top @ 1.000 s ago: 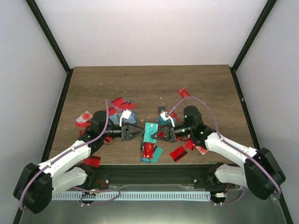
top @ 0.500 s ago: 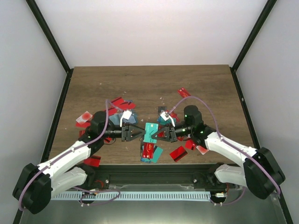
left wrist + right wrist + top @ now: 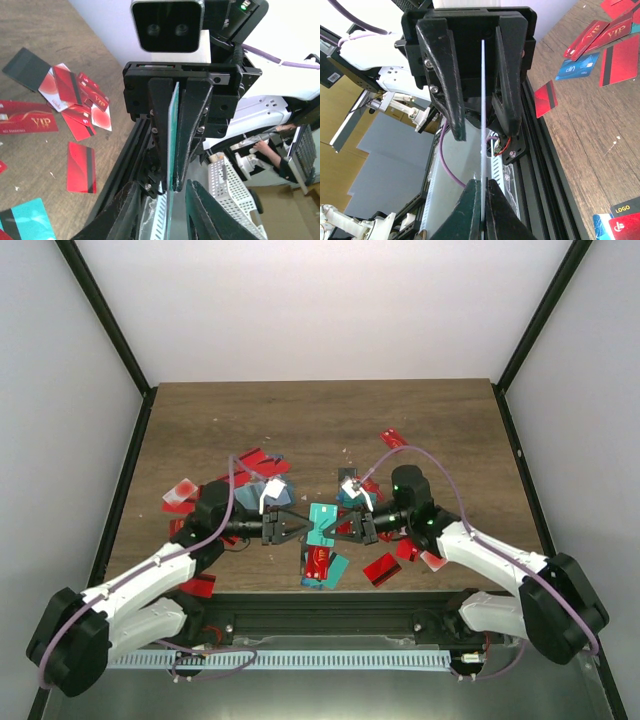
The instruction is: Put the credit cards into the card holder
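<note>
Seen from above, the left claw has slid in on the teal credit card, which the right claw clamps above the desk, so a handover looks close; the left wrist view shows the left fingers apart, the card edge-on between them with gaps either side; the right wrist view shows the card pinched at its near end, its far end between the left fingers

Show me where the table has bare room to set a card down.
Bare: the far half of the table, from the far edge down to the lone red card, and the right side past it. Crowded: the near strip, red cards left, loose cards by the teal card.
</note>
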Controlling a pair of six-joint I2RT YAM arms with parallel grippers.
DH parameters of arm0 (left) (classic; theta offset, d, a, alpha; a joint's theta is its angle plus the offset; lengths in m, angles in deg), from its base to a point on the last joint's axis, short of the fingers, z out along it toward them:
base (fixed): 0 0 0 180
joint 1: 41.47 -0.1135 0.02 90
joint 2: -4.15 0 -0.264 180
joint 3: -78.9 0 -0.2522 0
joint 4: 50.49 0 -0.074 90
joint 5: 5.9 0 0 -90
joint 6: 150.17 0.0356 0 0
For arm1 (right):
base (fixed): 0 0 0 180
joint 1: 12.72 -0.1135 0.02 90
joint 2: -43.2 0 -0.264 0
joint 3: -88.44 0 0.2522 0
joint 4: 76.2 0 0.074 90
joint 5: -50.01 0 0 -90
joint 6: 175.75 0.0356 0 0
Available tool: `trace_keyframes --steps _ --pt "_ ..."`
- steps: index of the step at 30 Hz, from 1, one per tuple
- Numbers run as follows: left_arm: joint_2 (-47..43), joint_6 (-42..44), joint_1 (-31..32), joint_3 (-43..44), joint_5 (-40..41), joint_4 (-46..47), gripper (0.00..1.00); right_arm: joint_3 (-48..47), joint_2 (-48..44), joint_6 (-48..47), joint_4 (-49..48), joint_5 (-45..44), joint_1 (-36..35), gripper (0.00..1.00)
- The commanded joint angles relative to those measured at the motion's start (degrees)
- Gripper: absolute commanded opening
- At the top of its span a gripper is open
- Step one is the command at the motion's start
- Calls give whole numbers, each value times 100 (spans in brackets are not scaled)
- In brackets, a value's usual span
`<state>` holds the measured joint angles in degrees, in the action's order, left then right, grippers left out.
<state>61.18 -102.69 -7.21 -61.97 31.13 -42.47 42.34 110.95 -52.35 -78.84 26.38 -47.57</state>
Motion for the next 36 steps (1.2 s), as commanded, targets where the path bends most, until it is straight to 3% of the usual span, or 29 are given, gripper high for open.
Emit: trace_keyframes --steps 1,5,8,12,15,24,28,36 --pt "87 36 68 -27 -4 229 24 -313 35 -139 -97 93 16 1" --pt "168 50 132 27 42 238 6 -346 91 -186 -42 84 11 1" --pt "197 62 133 56 270 113 4 -440 134 -266 117 -53 13 2" --pt "110 225 42 237 1509 -880 4 -807 307 -568 791 -718 22 38" --pt "56 571 -151 448 2657 -1914 4 -1114 629 -651 1128 -1390 43 51" --pt "-269 -155 -1169 22 4044 -2437 4 -2430 2453 -615 1363 -1984 57 54" --pt "-166 -391 -1636 -262 3962 -2156 4 -3001 3214 -643 1509 -2063 21 54" --pt "393 -463 -1985 -378 3766 -1731 4 -4341 4268 -1341 2620 -3643 -451 57"
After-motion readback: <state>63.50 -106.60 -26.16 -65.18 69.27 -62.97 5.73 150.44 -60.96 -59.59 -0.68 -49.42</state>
